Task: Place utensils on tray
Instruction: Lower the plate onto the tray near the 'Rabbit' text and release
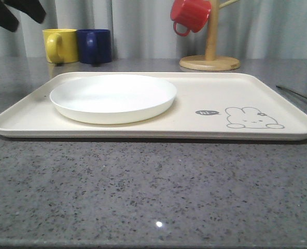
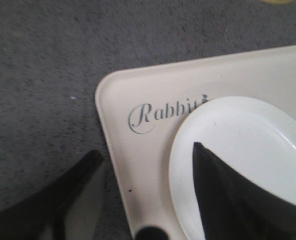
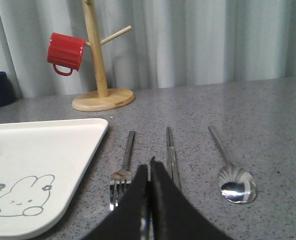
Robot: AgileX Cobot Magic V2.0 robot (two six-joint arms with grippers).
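Tray (image 1: 205, 98): cream, rectangular, low rim, lying flat along the grey countertop (image 1: 153, 187); rabbit drawing toward the robot's right end, "Rabbit" script at the left corner. It is carrying one item so far.

Plate (image 1: 113, 97): round, white, shallow, sitting inside the tray on its left half, covering the end of the script in the left wrist view.

Spoon (image 3: 231, 172): steel, long-handled, lying on the countertop off the tray's right end, bowl toward the right arm, handle pointing away. Rightmost of the three.

Chopsticks (image 3: 171, 152): steel pair, lying side by side between spoon and fork, parallel to both.

Fork (image 3: 123, 170): steel, lying just beside the tray's right edge, tines toward the right arm, handle pointing away.

Right gripper (image 3: 148, 200): fingers pressed together, holding nothing, hanging above the countertop between fork and chopsticks. All three long axes are running straight away from it, roughly in line with its reach; the fork is lying just to its tray side, the chopsticks just to the other. Judged the nearer arm for every utensil; it is needing to spread its jaws across a handle's narrow width.

Left gripper (image 2: 148, 200): fingers part open, empty, hovering over the tray's left corner and plate rim, well apart from the utensils.
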